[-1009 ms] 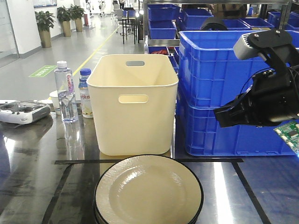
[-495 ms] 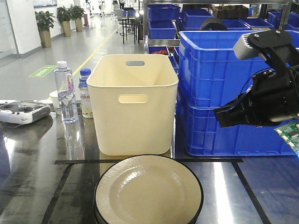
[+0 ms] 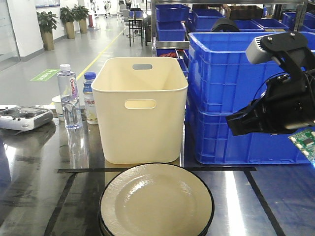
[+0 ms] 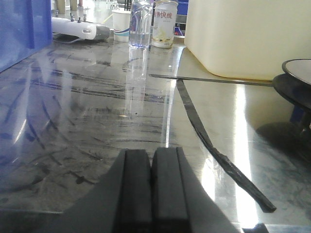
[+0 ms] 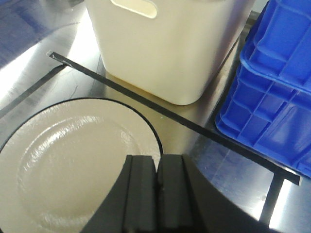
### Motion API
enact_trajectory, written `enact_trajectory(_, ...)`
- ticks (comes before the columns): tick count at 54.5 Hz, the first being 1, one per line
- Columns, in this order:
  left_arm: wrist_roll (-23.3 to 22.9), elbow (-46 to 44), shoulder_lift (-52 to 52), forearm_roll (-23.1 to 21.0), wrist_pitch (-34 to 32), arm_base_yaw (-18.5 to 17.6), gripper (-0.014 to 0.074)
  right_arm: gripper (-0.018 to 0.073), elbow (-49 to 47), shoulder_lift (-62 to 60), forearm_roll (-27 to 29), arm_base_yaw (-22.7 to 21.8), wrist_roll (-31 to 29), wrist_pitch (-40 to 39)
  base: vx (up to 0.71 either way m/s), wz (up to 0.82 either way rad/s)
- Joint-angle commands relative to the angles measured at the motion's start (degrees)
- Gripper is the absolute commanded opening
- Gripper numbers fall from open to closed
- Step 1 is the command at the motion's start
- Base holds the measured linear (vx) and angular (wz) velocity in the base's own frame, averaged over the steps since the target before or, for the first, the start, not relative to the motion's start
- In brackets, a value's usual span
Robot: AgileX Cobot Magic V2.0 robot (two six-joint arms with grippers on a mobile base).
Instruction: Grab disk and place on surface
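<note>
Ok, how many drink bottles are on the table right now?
2. A clear water bottle stands left of the cream bin; a white-labelled bottle sits right beside it, nearer the bin. More could be hidden behind the bin.

The right arm (image 3: 283,105) enters from the right edge of the front view, at mid-height, its black wrist housing topped by a grey camera module in the upper right. Its dark tip points left and slightly down. In the right wrist view, the right gripper (image 5: 158,182) rises from the bottom centre, fingers pressed together. The left gripper (image 4: 151,184) sits at the bottom centre of its own view, fingers likewise closed, nothing between them.
</note>
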Motion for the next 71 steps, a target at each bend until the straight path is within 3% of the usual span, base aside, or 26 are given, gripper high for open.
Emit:
enact_trajectory(1, 0.1, -0.8, -0.8, -0.2, -4.5, -0.3, -0.0008, -0.0010, -0.8, -2.2, -0.4, -0.3, -0.3, -2.9, 0.00, 0.00)
enact_trajectory(12, 0.1, -0.8, -0.8, -0.2, -4.5, -0.3, -0.0008, -0.0008, 11.4, -13.9, -5.3, -1.6, 2.8, -11.9, 0.00, 0.00)
enact_trajectory(18, 0.1, -0.8, -0.8, -0.2, -4.5, -0.3, -0.0008, -0.0008, 22.1, -24.5, -9.7, -5.6, 6.2, -17.0, 0.00, 0.00)
enact_trajectory(31, 0.1, -0.8, -0.8, -0.2, -4.5, -0.3, -0.0008, -0.0008, 45.9, -52.0, -19.9, -13.9, 11.7, -19.6, 0.00, 0.00)
enact_trajectory(46, 0.1, -0.8, -0.8, -0.2, -4.5, -0.3, -0.0008, -0.0008, 72.9, -74.0, -20.8, -14.7, 15.3, -34.6, 0.00, 0.00)
enact_trajectory(59, 0.1, -0.8, -0.8, -0.2, -4.5, -0.3, -0.0008, -0.0008, 90.4, -78.9, -21.2, -17.8, 23.3, -50.7, 0.00, 0.00)
enact_trajectory(62, 0.1, -0.8, -0.8, -0.2, -4.5, -0.3, -0.0008, -0.0008, 89.3, -78.9, -21.3, -17.8, 24.0, -45.8, 0.00, 0.00)
enact_trajectory(71, 0.1, -0.8, -0.8, -0.2, -4.5, -0.3, -0.0008, -0.0008, 89.8, -78.8, -21.3, -17.8, 23.9, -44.3, 0.00, 0.00)
